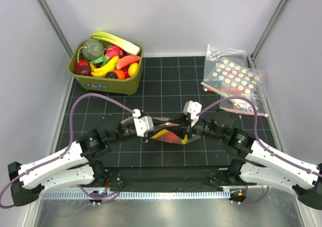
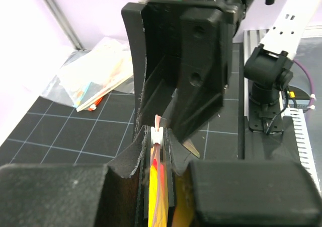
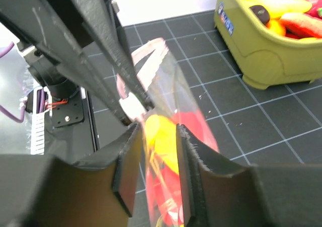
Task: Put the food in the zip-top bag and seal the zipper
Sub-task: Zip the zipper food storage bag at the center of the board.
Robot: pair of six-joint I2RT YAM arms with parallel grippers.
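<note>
The desk [image 1: 166, 81] is carrying a green bin [image 1: 108, 83] of spare produce at far left and dotted bags [image 1: 234, 78] at far right, both well apart from the centre, leaving open mat all around the work. The zip-top bag [image 1: 171, 135] is standing edge-up at mid-desk with yellow and red food [image 3: 166, 141] already inside, apparently held taut for sealing. The left end effector [image 1: 157, 130] is clenching the bag and the right end effector [image 1: 184, 133] is closing on it from the opposite side, meeting at the pinkish zipper [image 2: 159, 122] and its white slider [image 2: 156, 135].
</note>
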